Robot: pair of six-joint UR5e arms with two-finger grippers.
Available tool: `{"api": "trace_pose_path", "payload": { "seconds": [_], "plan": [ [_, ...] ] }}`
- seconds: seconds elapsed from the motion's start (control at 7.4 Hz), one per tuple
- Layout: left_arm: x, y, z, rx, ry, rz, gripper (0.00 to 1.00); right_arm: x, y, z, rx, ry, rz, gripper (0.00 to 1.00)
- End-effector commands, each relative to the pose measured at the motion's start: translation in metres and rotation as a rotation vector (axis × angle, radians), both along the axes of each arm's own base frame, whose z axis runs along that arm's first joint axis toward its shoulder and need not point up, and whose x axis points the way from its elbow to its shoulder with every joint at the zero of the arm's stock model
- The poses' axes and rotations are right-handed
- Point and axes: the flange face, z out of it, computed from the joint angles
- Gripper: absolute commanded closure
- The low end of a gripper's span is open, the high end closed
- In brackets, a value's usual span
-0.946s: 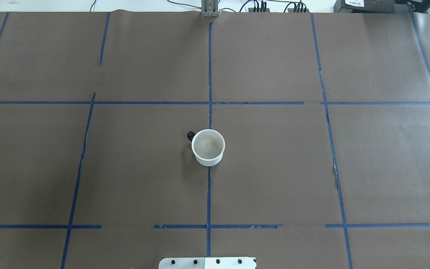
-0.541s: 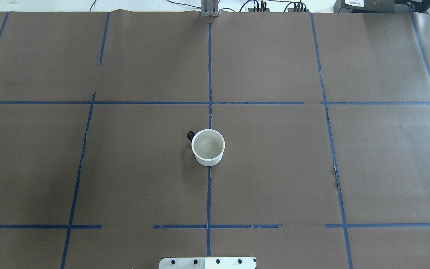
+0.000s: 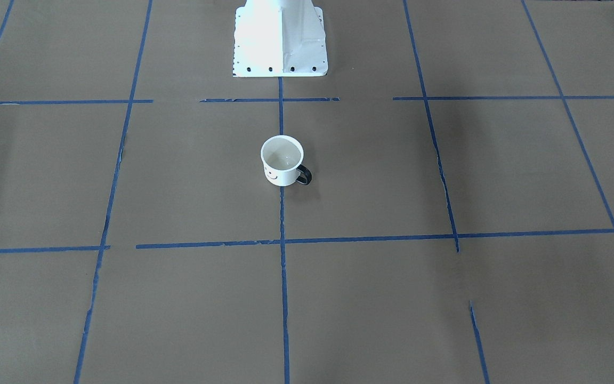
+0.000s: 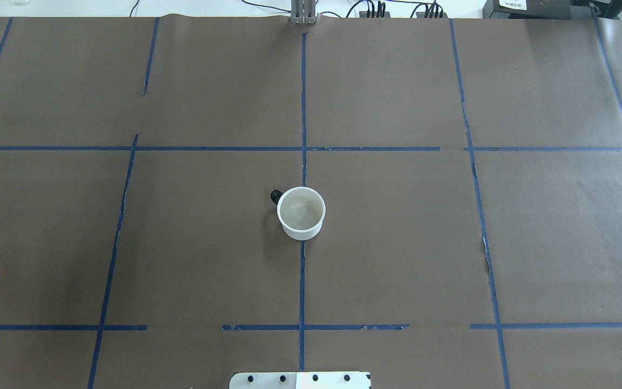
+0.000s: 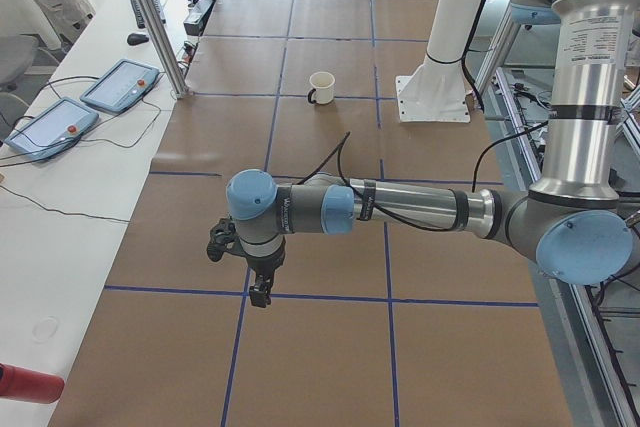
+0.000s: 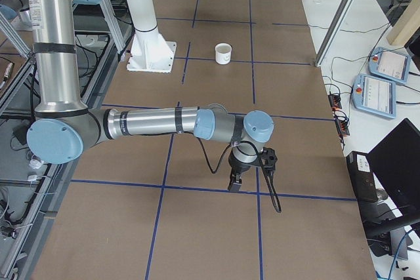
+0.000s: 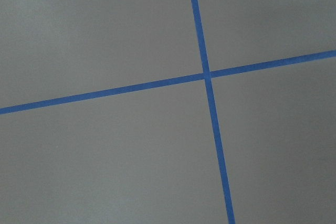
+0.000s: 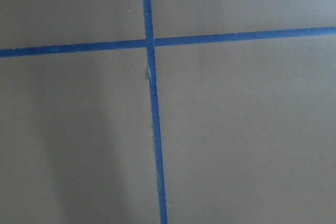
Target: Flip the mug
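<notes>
The white mug (image 4: 301, 213) stands upright, mouth up, on the middle of the brown table, over the centre blue tape line. Its black handle (image 4: 275, 196) points to the far left in the overhead view. The smiley face shows in the front-facing view (image 3: 273, 173). The mug is also small in the left view (image 5: 321, 87) and the right view (image 6: 224, 53). My left gripper (image 5: 259, 295) hangs high over the table's left end, far from the mug. My right gripper (image 6: 234, 185) hangs high over the right end. I cannot tell whether either is open or shut. Both wrist views show only paper and tape.
The robot's white base plate (image 4: 300, 380) sits at the near table edge behind the mug. Blue tape lines (image 4: 303, 108) grid the paper. Teach pendants (image 5: 120, 84) lie on the side bench. Cables run along the far edge.
</notes>
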Motion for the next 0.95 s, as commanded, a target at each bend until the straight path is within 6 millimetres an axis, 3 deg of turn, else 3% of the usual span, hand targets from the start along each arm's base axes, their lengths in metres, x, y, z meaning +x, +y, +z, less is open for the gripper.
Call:
{"api": "trace_pose_path", "payload": {
  "seconds": [0.0, 0.81],
  "plan": [
    [0.0002, 0.0005, 0.0011, -0.002, 0.002, 0.000, 0.00, 0.0000, -0.0005, -0.0005, 0.001, 0.000, 0.000, 0.00],
    [0.0004, 0.0006, 0.0037, -0.001, 0.005, 0.007, 0.00, 0.0000, -0.0005, -0.0005, 0.001, 0.000, 0.000, 0.00]
  ]
}}
